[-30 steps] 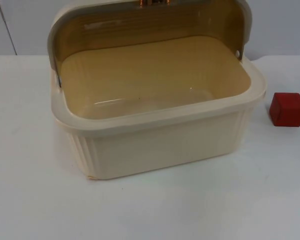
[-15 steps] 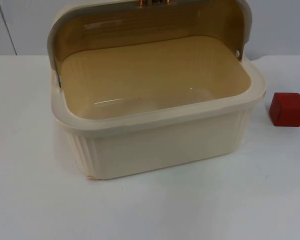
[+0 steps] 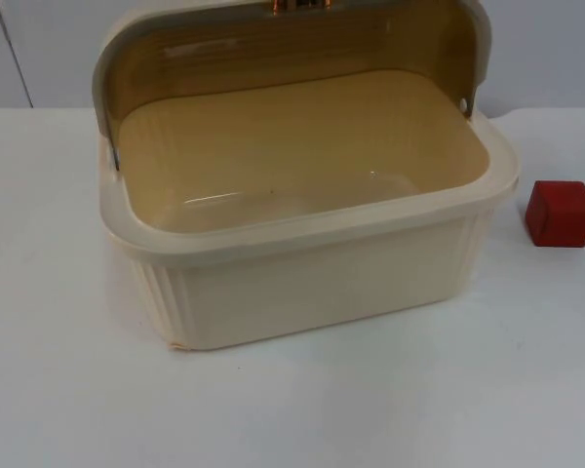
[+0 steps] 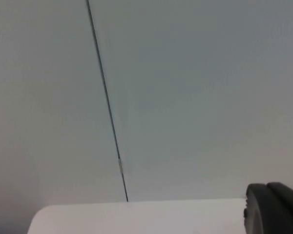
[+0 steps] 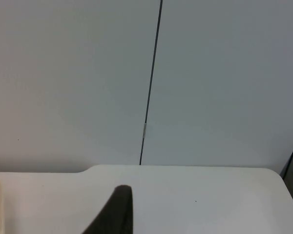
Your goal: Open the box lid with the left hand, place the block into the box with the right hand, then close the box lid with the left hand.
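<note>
Sideways across the table lies the box (image 3: 302,283), lid (image 3: 273,44) upright.

A lab-like test bench: a bare white table (image 3: 58,390) against a seamed grey partition wall (image 5: 224,73).

box (image 3: 302,263) sitting mid-table (image 3: 68,390), lid (image 3: 292,44) standing up at its back edge, toward the partition wall (image 3: 546,49). block (image 3: 561,213) resting on the table to the right of the box, near but apart from it, outside it. Box interior holding nothing. left gripper fingertip (image 4: 273,209) hanging high above the table, facing the wall. right gripper fingertip (image 5: 115,212) likewise high above the table, box rim at the left edge of its view.
</note>
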